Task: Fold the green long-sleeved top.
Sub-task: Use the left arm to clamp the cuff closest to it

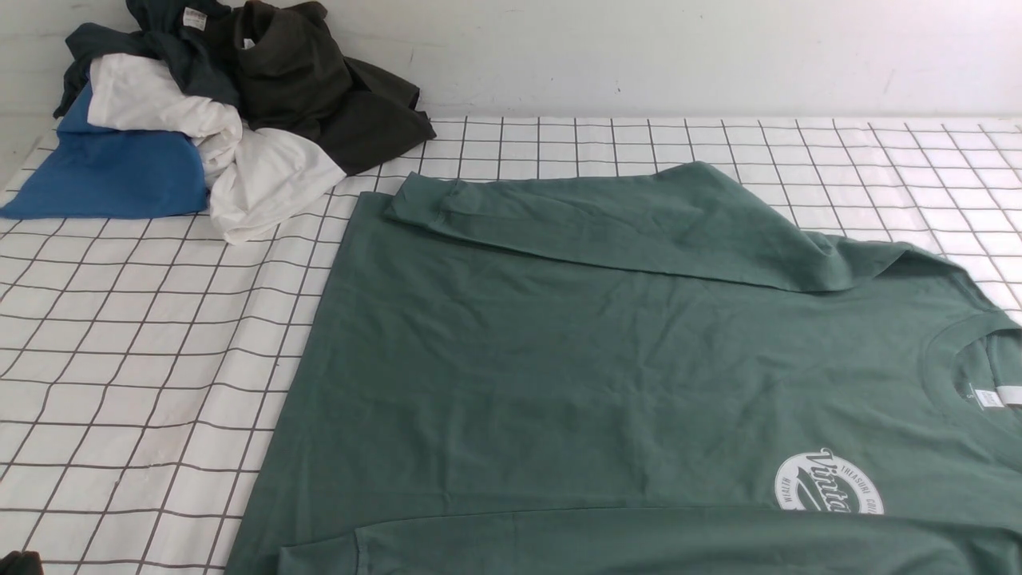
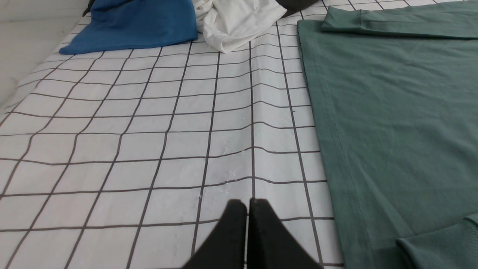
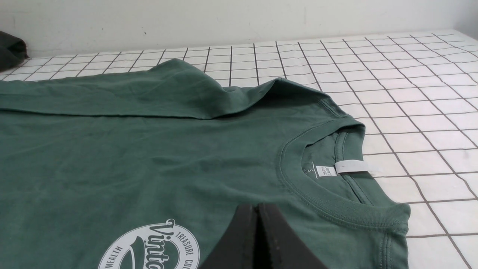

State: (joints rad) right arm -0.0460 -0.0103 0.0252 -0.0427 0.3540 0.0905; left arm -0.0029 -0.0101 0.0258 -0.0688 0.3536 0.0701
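Left tool (image 2: 247, 204) closed, seemingly above grid cloth (image 2: 149, 130); green top (image 2: 392, 112) beside; blue garment (image 2: 138, 22), white garment (image 2: 239, 22) beyond

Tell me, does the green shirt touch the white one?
Apart. The left wrist view shows checked cloth between the green long-sleeved top and the white garment.

The left gripper (image 2: 247, 201) is a pair of matte black, wedge-shaped fingers, broad at the base and narrowing to blunt, squared tips, with plain smooth faces. The right gripper (image 3: 257, 205) has the same black tapered pair, its surface faintly grainy.
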